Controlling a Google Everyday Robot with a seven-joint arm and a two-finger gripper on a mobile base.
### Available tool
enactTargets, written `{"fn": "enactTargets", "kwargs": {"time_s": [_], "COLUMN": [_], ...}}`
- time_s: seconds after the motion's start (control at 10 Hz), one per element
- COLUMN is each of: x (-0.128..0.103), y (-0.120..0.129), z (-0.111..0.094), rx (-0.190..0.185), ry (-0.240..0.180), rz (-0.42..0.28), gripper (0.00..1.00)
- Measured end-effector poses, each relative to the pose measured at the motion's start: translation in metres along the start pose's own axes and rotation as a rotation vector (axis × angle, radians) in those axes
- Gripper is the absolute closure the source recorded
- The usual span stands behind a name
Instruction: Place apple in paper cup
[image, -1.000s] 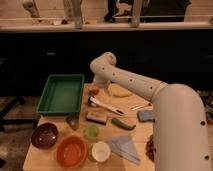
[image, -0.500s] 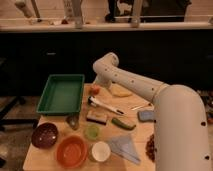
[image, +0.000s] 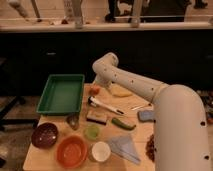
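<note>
The apple (image: 95, 90), small and orange-red, lies on the wooden table just right of the green tray. The paper cup (image: 100, 151), white with a pale inside, stands upright near the table's front edge between the orange bowl and a pale blue cloth. My white arm reaches in from the lower right, bends at a joint above the table's far edge and points down. The gripper (image: 100, 85) hangs at its end, right beside and slightly above the apple, well away from the cup. The arm hides part of it.
The green tray (image: 62, 93) sits at the back left. In front are a maroon bowl (image: 44, 135), the orange bowl (image: 71, 151) and a small green cup (image: 91, 131). A black-and-white utensil (image: 105, 105), a brown sponge (image: 96, 117) and a blue sponge (image: 146, 115) lie mid-table.
The arm's upper joint has drifted slightly to the right. The apple, the cup and the other table things have stayed put.
</note>
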Motion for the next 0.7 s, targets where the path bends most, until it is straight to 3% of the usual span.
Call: {"fn": "enactTargets", "kwargs": {"time_s": [0.7], "x": [0.003], "y": [-0.010], "z": [0.010], "rx": [0.020], "ry": [0.066], "rz": [-0.061], "gripper": [0.20]}}
